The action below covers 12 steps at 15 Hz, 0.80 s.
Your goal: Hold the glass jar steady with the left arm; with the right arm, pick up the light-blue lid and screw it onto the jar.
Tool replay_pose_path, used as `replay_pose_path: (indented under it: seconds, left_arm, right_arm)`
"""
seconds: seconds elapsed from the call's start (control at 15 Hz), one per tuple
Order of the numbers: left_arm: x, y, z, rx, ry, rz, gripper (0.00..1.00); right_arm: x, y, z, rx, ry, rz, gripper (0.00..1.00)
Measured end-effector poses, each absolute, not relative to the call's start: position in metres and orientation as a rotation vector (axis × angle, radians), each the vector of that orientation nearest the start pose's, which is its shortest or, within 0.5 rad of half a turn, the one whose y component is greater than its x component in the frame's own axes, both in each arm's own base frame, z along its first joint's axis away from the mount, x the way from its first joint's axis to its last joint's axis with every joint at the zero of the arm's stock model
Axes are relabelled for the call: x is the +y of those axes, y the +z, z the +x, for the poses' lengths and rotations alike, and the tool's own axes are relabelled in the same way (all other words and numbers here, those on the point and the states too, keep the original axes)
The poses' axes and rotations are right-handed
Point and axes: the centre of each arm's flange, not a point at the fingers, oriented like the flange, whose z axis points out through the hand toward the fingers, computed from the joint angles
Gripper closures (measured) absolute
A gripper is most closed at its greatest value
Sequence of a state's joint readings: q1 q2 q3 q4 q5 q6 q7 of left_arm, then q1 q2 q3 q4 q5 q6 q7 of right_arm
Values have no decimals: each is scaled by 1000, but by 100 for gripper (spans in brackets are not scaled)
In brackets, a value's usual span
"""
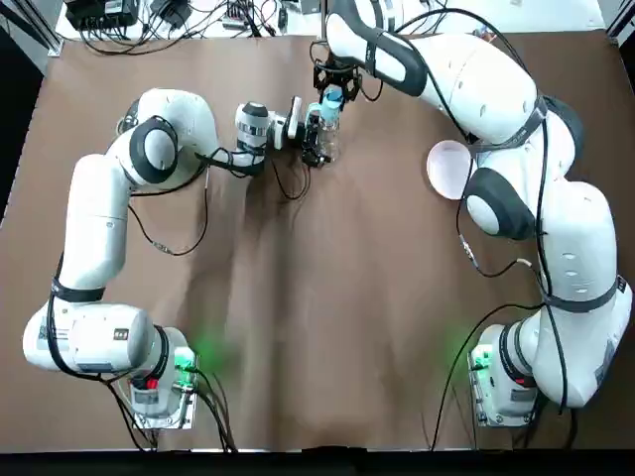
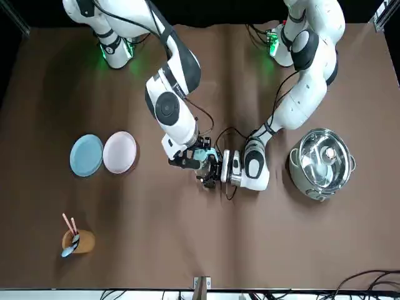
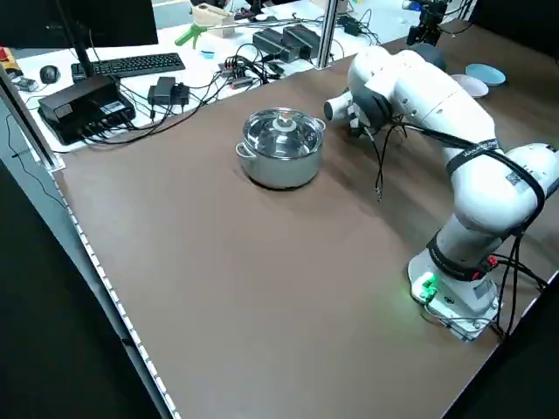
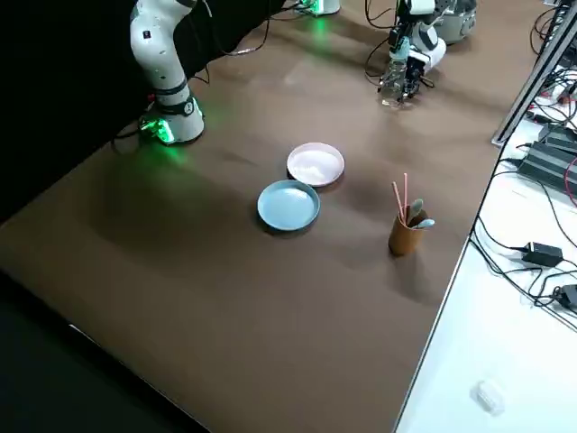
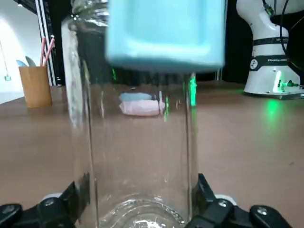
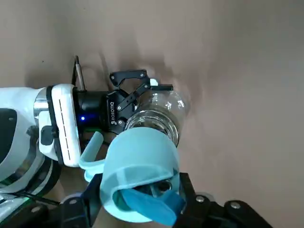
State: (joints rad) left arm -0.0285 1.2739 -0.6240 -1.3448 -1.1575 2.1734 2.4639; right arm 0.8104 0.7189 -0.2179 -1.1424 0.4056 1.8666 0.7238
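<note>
The clear glass jar [image 1: 326, 141] stands upright on the brown table at the far middle, and my left gripper [image 1: 314, 137] is shut on its lower body from the side. In the left wrist view the jar [image 5: 137, 142] fills the frame between the black fingers [image 5: 59, 209]. My right gripper [image 1: 331, 97] is shut on the light-blue lid [image 1: 332, 96] and holds it at the jar's mouth. The lid [image 5: 166, 33] sits off-centre over the rim. From the right wrist, the lid [image 6: 137, 171] hangs above the jar [image 6: 159, 111].
A steel pot [image 2: 322, 164] with a glass lid stands on the left arm's side. A pink plate [image 2: 120, 152], a blue plate [image 2: 86, 155] and a wooden cup of utensils [image 2: 76, 240] lie on the right arm's side. Cables run along the table's far edge.
</note>
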Motion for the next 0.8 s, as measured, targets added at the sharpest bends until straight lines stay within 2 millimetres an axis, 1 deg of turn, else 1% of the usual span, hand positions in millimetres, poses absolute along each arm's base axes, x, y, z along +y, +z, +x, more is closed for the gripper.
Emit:
replay_pose_path:
  seconds: [0.2,0.8]
  left_arm:
    - [-379,55,595,-1414,1031,1124,7]
    - [-379,55,595,-1414,1032,1125,7]
  right_arm:
    - [483,389,577,367,209,-2908,32]
    - [482,389,578,429,213,-2901,32]
